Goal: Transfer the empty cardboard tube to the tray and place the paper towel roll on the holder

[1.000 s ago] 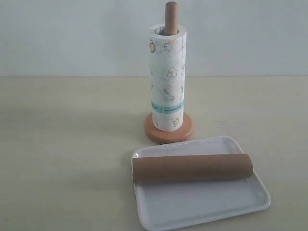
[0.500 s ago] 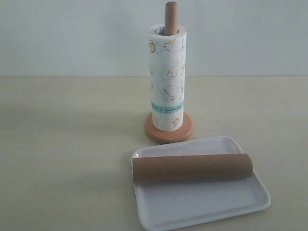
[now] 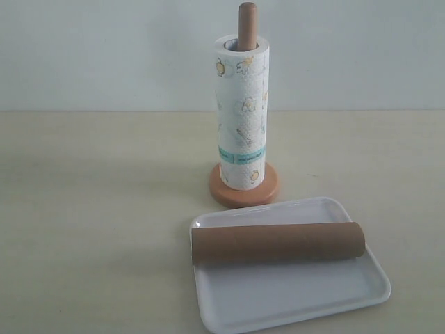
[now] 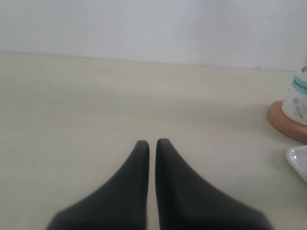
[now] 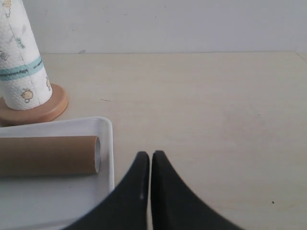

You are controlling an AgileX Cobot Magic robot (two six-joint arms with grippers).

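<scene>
The brown cardboard tube (image 3: 278,242) lies on its side across the white tray (image 3: 292,292) at the front right of the exterior view. Behind it the paper towel roll (image 3: 242,111) stands upright on the holder (image 3: 245,189), whose pole tip (image 3: 247,24) sticks out above the roll. Neither gripper shows in the exterior view. My left gripper (image 4: 152,142) is shut and empty above bare table, with the holder's base (image 4: 284,122) off to one side. My right gripper (image 5: 150,154) is shut and empty beside the tray (image 5: 106,143), close to the tube's open end (image 5: 96,154).
A pale wall runs behind the beige table (image 3: 97,209). The tray's corner (image 4: 298,160) just enters the left wrist view. The roll (image 5: 21,67) and the holder's base (image 5: 45,111) stand beyond the tray in the right wrist view.
</scene>
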